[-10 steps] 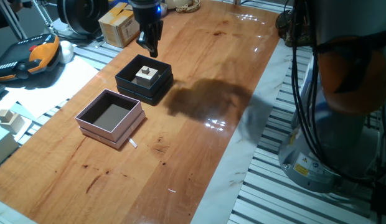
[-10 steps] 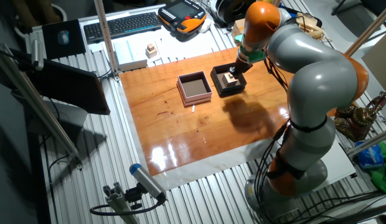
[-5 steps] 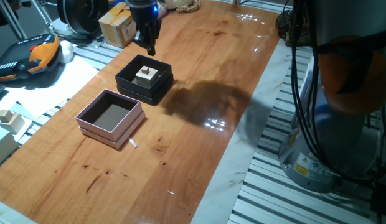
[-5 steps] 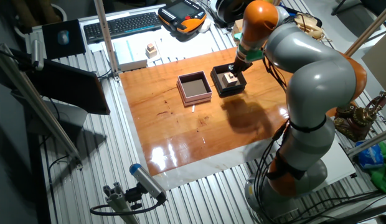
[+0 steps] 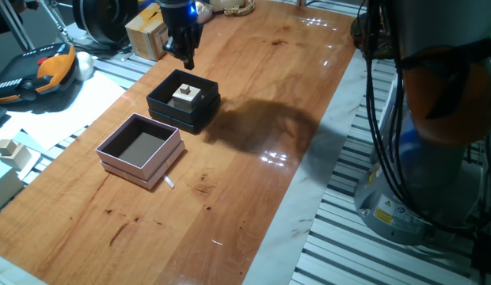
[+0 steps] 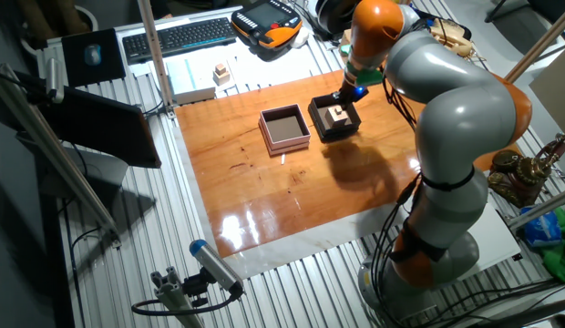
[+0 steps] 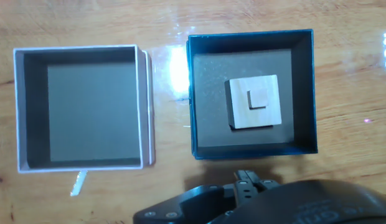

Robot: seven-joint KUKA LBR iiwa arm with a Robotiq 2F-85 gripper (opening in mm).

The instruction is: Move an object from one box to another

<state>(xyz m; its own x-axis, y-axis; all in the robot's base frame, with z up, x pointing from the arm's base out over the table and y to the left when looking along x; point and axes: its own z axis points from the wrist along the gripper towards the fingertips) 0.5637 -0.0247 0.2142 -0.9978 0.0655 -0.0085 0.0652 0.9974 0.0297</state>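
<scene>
Cube [image 7: 258, 98] sits flat atop a wooden block [image 7: 238, 112] in the black box [image 7: 304, 87], edges square to the walls, no long axis. I see my gripper [image 5: 188, 57] hanging above, holding nothing; it is fully shut.

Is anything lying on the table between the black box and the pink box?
No. In the hand view only a bare strip of wood separates the black box from the pink box. One fixed view shows the same gap empty.
</scene>
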